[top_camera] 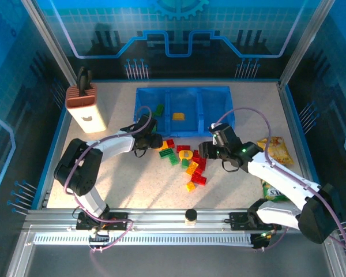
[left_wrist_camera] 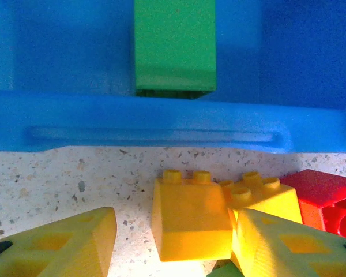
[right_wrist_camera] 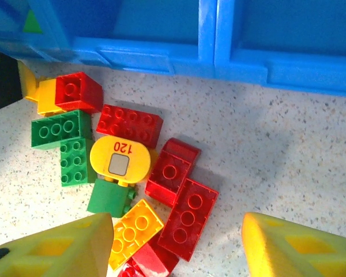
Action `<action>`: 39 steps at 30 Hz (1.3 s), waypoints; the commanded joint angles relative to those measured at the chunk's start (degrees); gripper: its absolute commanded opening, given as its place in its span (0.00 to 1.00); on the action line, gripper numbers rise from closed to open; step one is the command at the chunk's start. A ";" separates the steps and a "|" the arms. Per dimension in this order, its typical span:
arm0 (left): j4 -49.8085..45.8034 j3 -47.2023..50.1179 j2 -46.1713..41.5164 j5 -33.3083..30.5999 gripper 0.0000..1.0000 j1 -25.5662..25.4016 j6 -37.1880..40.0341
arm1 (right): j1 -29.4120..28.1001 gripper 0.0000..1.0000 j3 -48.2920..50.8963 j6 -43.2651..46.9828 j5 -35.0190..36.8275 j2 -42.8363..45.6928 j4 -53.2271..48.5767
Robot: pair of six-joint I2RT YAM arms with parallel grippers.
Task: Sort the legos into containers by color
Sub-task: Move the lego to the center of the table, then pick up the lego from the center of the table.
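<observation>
The left gripper (left_wrist_camera: 176, 236) sits low before the blue tray (left_wrist_camera: 161, 124), jaws parted astride a yellow brick (left_wrist_camera: 190, 222), probably about to grasp it. The right gripper (right_wrist_camera: 177, 231), wide and empty, hovers over loose red bricks (right_wrist_camera: 187, 216). A green brick (left_wrist_camera: 174, 43) lies sorted in the tray.

One number reads clearly: "120", in dark red digits, printed on the top face of a yellow rounded piece (right_wrist_camera: 120, 157), right beside a small grey square set into that same face. The piece lies among the legos (right_wrist_camera: 130, 124) near the middle of the table (right_wrist_camera: 288, 150). The snack bag (top_camera: 275, 153) by the table's right edge carries pale lettering on its green near end, too small and crumpled to read. The back wall (top_camera: 248, 23) beyond the table's far edge bears a gear emblem and line patterns, with no words
</observation>
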State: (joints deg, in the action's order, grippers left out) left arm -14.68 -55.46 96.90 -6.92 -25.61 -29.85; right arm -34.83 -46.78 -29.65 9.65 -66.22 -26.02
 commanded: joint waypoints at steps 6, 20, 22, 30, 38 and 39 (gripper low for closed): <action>0.41 -0.01 1.57 2.76 0.58 0.21 0.93 | -0.23 0.61 2.57 -2.54 0.63 2.93 1.48; -0.58 -1.86 5.09 1.80 0.53 0.29 1.28 | -0.21 0.61 4.70 -3.92 1.14 5.77 1.35; -1.60 -1.85 4.76 0.77 0.52 0.56 1.35 | -0.24 0.61 4.85 -3.93 1.41 6.55 0.85; -1.76 0.65 1.12 0.77 0.54 0.83 1.35 | -0.24 0.61 5.27 -4.51 1.70 8.49 0.27; -1.03 1.69 0.60 1.58 0.55 0.87 1.37 | -0.42 0.61 5.33 -4.91 1.69 9.48 -0.21; -1.22 1.44 0.81 1.49 0.55 0.89 1.37 | -0.37 0.61 5.38 -4.89 1.77 9.57 -0.26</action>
State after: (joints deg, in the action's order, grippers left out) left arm -14.70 -54.04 99.04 -5.28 -25.10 -29.63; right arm -34.83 -42.28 -33.67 10.31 -57.76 -25.45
